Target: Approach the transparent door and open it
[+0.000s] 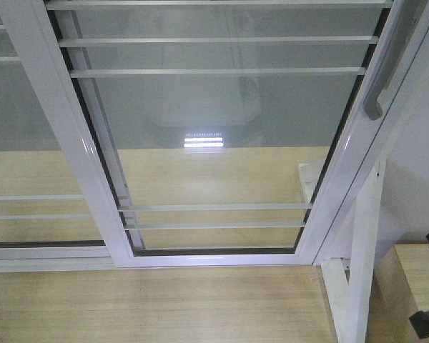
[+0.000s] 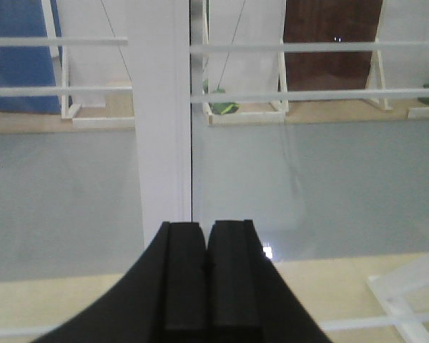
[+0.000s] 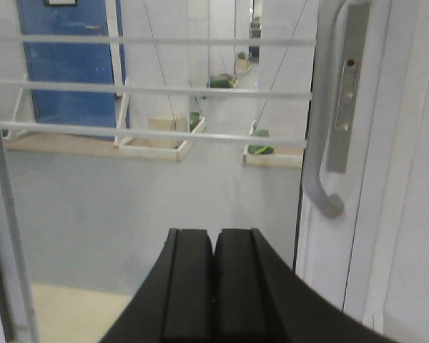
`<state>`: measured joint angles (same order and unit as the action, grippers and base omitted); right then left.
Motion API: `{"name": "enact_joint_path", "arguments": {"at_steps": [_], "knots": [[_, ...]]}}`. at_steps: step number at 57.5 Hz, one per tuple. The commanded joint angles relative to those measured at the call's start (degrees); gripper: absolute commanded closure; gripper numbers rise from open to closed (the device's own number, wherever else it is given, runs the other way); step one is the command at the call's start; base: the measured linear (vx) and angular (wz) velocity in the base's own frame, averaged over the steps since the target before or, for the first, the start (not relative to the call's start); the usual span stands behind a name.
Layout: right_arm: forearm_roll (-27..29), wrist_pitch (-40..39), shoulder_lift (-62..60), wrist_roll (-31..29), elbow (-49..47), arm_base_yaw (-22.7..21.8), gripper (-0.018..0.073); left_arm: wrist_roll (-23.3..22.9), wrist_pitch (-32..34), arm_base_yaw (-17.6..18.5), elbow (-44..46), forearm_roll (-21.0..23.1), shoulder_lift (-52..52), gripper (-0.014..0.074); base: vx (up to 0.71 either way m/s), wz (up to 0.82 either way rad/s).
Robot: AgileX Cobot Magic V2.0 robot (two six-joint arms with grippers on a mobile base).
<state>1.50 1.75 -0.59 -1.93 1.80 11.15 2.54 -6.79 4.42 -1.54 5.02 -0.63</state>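
The transparent door (image 1: 222, 107) fills the front view, clear glass in a glossy white frame with thin white bars across it. Its curved grey handle (image 1: 383, 71) is at the top right. In the right wrist view the handle (image 3: 322, 143) and its lock plate (image 3: 345, 93) stand up and to the right of my right gripper (image 3: 214, 232), which is shut and empty, a short way from the glass. My left gripper (image 2: 206, 229) is shut and empty too. It faces the white stile (image 2: 164, 107) where the two glass panels overlap.
A second white-framed glass panel (image 1: 21, 143) without a handle stands at the left. A white jamb post (image 1: 365, 250) rises at the right, with a wooden box (image 1: 411, 286) beside it. The floor (image 1: 157, 307) in front is light wood. Beyond the glass are a grey floor and a blue door (image 3: 64, 57).
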Motion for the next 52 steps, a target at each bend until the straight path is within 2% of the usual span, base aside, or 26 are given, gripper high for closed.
{"name": "enact_joint_path", "arguments": {"at_steps": [1, 6, 10, 13, 20, 27, 34, 39, 45, 52], "knots": [[-0.33, -11.50, 0.59, -0.69, 0.68, -0.22, 0.0562, 0.10, 12.83, 0.14, -1.33, 0.50, -0.18, 0.0602, 0.00, 0.00], [-0.33, -18.93, 0.59, -2.86, 0.43, -0.27, 0.0562, -0.16, 21.80, 0.14, -1.12, 0.62, -0.18, 0.0602, 0.00, 0.00], [0.64, -21.48, 0.61, -5.98, -1.37, -0.27, 0.0562, -1.30, 27.39, 0.14, -0.33, 0.75, -0.18, 0.0602, 0.00, 0.00], [2.94, -19.50, 1.28, -8.30, -4.47, -0.27, 0.0562, -1.73, 26.39, 0.14, 1.67, 1.16, 0.14, 0.0602, 0.00, 0.00], [9.14, -12.00, 6.97, -16.45, -14.92, -0.27, 0.0562, 0.20, 18.72, 0.14, 9.57, 0.82, 4.89, 0.0602, 0.00, 0.00], [11.87, -5.74, 21.09, -25.70, -29.96, -0.27, 0.0562, 4.27, 17.94, 0.14, 20.80, 0.57, 18.78, 0.0602, 0.00, 0.00], [12.05, -1.75, 35.58, -25.86, -41.89, -0.27, 0.0562, 4.30, 16.60, 0.14, 31.83, 0.69, 34.06, 0.0602, 0.00, 0.00], [12.05, 1.05, 45.58, -25.69, -49.21, -0.27, 0.0562, 2.53, 15.10, 0.14, 38.36, 1.42, 44.76, 0.0602, 0.00, 0.00], [12.05, 0.81, 54.65, -25.16, -54.77, -0.22, 0.0562, 0.26, 15.47, 0.14, 44.30, 2.09, 54.25, 0.0602, 0.00, 0.00], [12.05, 0.55, 62.60, -24.81, -58.11, -0.22, 0.0562, -0.16, 16.88, 0.14, 48.44, 2.10, 61.89, 0.0602, 0.00, 0.00]]}}
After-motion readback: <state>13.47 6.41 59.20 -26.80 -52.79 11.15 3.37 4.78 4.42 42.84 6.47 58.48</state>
